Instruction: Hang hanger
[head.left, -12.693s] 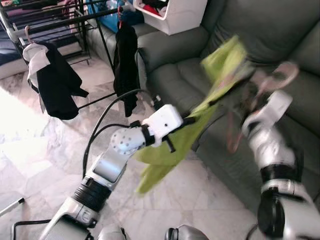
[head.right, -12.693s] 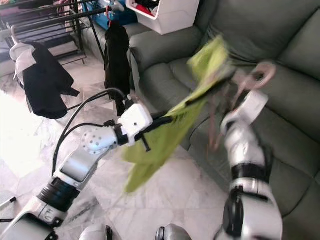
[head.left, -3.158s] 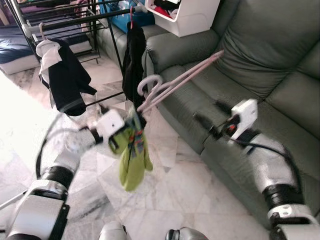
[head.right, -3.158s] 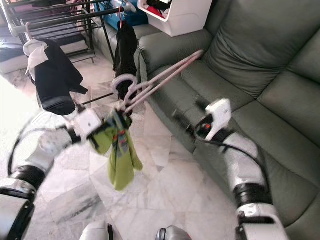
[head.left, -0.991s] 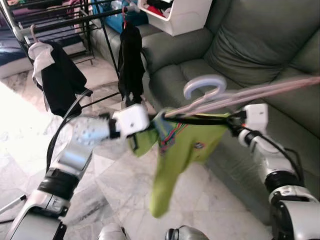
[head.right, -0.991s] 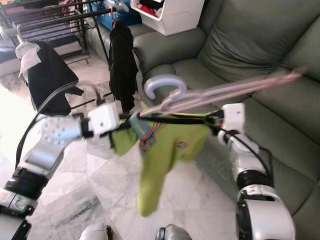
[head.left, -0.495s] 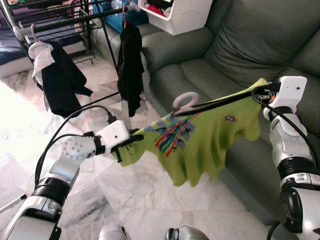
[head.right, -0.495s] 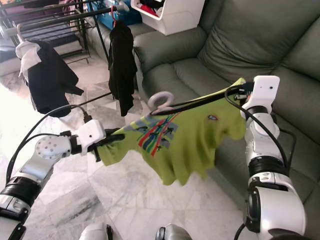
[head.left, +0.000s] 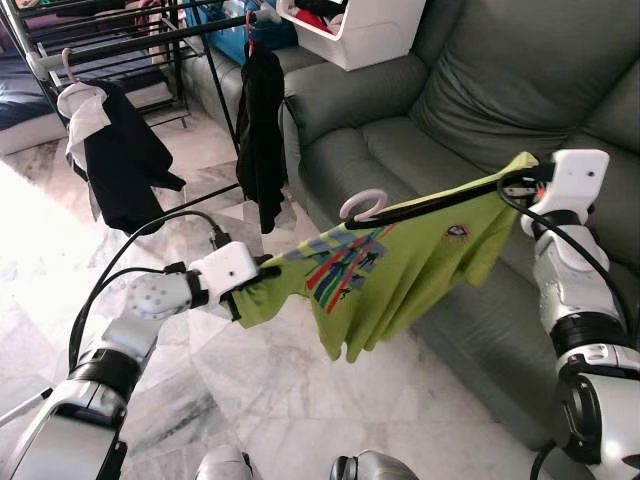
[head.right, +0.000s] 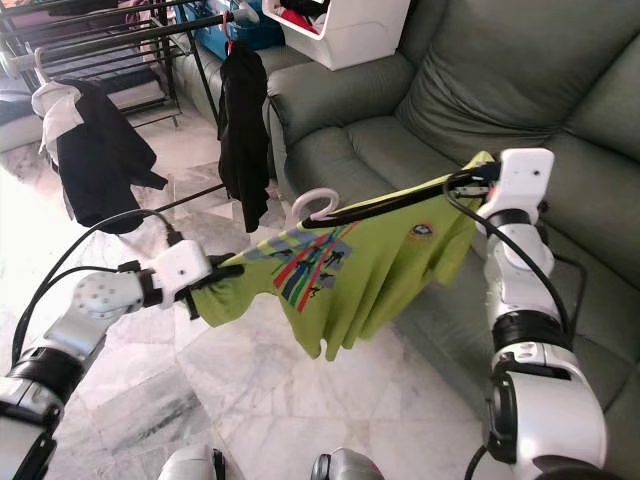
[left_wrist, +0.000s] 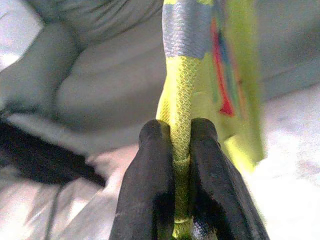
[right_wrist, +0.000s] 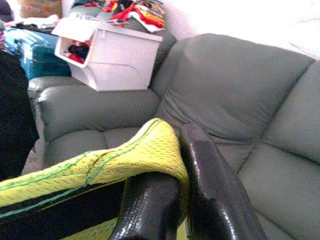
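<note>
A lime-green T-shirt (head.left: 400, 270) with a striped print hangs stretched between my two grippers, above the floor in front of the sofa. A pale hanger hook (head.left: 362, 203) sticks up from its neck; the hanger's body is hidden inside the cloth. My left gripper (head.left: 262, 278) is shut on one sleeve edge, and the left wrist view shows the fingers (left_wrist: 152, 150) pinching the yellow mesh (left_wrist: 182, 75). My right gripper (head.left: 512, 184) is higher, shut on the other shoulder of the shirt (right_wrist: 100, 170), beside the sofa cushion.
A black drying rack (head.left: 130, 35) stands at the back left with a black garment (head.left: 262, 130) and a black-and-white one (head.left: 120, 160) hung on it. A grey sofa (head.left: 500, 80) is on the right, with a white bin (head.left: 365, 30) on its arm. Marble floor (head.left: 300, 400) lies below.
The shirt's hem has swung in and hangs narrower. The hook has shifted slightly left. Both grippers keep their hold, and the right one has risen a little.
</note>
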